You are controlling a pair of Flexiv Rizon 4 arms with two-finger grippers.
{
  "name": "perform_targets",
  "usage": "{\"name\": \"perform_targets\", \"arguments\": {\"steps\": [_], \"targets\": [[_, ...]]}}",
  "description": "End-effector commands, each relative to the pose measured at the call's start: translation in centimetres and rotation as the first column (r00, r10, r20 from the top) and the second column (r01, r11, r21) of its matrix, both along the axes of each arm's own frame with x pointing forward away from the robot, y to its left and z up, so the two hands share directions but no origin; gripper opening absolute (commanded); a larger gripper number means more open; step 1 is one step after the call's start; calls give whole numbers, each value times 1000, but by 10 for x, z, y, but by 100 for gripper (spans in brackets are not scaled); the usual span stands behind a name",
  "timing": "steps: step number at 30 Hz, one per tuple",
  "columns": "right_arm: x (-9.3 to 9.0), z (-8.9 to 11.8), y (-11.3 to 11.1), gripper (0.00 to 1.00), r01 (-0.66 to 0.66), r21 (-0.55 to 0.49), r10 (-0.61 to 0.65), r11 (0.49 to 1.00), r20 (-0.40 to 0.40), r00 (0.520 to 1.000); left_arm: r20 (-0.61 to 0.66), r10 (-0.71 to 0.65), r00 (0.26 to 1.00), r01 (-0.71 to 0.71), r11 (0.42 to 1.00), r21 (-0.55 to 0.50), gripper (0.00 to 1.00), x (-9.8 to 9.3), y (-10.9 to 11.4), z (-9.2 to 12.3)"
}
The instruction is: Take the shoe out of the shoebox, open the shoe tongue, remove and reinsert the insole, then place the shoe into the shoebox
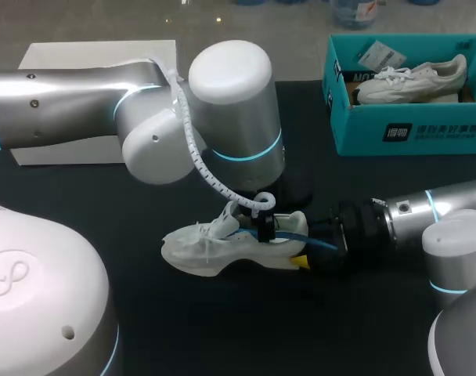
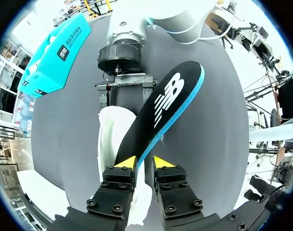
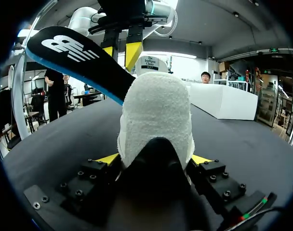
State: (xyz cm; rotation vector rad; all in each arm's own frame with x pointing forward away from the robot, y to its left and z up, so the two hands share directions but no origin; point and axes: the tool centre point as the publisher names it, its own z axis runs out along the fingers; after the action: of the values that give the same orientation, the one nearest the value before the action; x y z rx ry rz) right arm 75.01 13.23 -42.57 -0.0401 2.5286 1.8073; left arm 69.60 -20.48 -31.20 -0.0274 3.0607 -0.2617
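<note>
Sitting on its sole near the middle of the dark table (image 1: 222,329), the white shoe (image 1: 210,251) pointed its toe toward my left and its heel toward my right arm. The right gripper (image 3: 153,159) was clamped on the heel, one yellow tip on each side of the shoe. A black insole (image 2: 170,101) with a blue edge rose at a slant out of the shoe's opening. The left gripper (image 2: 145,162), coming down from above, pinched the insole's near end between its closed fingers. The insole's far end hung free over the table.

Bare tabletop showed in front of the shoe toward the near edge, and a strip of it lay between the shoe and the shoebox. Behind the shoe, the left arm's thick joint hung low over the table and filled the room there. The right arm lay along the table just beside the shoe's heel.

The teal shoebox (image 1: 410,133) stood open by the far edge on my right, well apart from the held shoe, with a second white shoe (image 1: 414,82) inside. A white box (image 1: 97,56) sat at the far left, partly hidden by the left arm.

The insole carried a white logo and the shoebox's side a dark printed panel. A small printed card (image 1: 381,55) lay inside the box, its print too small to read.
</note>
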Motion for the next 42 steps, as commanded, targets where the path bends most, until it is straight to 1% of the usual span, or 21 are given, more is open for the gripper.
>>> {"name": "perform_targets", "arguments": {"steps": [1, 7, 13, 22, 23, 24, 25, 28, 34, 39, 42], "targets": [[-2, -4, 2, 0, 2, -3, -2, 1000, -1, 1000, 1, -5, 1000, 5, 1000, 5, 21, 0, -8, -7], [-2, -4, 2, 0, 2, -3, -2, 1000, -1, 1000, 5, -10, 1000, 10, 1000, 0, 22, -1, -17, -8], [-2, -4, 2, 0, 2, -3, -2, 1000, -1, 1000, 15, -15, 1000, 15, 1000, -12, 23, 0, -21, -5], [-2, -4, 2, 0, 2, -3, -2, 1000, -1, 1000, 22, 4, 1000, -4, 1000, 2, 22, 8, -23, -14], [-2, -4, 2, 0, 2, -3, -2, 1000, -1, 1000, 22, 9, 1000, -9, 1000, 5, 21, 10, -23, -16], [-2, -4, 2, 0, 2, -3, -2, 1000, -1, 1000, 22, 16, 1000, -16, 1000, 9, 15, 11, -23, -17], [-2, -4, 2, 0, 2, -3, -2, 1000, -1, 1000, 22, 23, 1000, -23, 1000, 9, 0, 12, -24, -17], [-2, -4, 2, 0, 2, -3, -2, 1000, -1, 1000, 19, 27, 999, -28, 1000, 11, 0, 13, -25, -16], [-2, -4, 2, 0, 2, -3, -2, 1000, -1, 1000, -13, 44, 999, -45, 998, -39, 0, 12, -28, 13], [-2, -4, 2, 0, 2, -3, -2, 1000, -1, 1000, -85, 91, 992, -99, 990, -100, 0, 22, -32, 51], [-2, -4, 2, 0, 2, -3, -2, 1000, -1, 1000, -136, 113, 984, -131, 982, -134, 0, 33, -35, 71]]}}
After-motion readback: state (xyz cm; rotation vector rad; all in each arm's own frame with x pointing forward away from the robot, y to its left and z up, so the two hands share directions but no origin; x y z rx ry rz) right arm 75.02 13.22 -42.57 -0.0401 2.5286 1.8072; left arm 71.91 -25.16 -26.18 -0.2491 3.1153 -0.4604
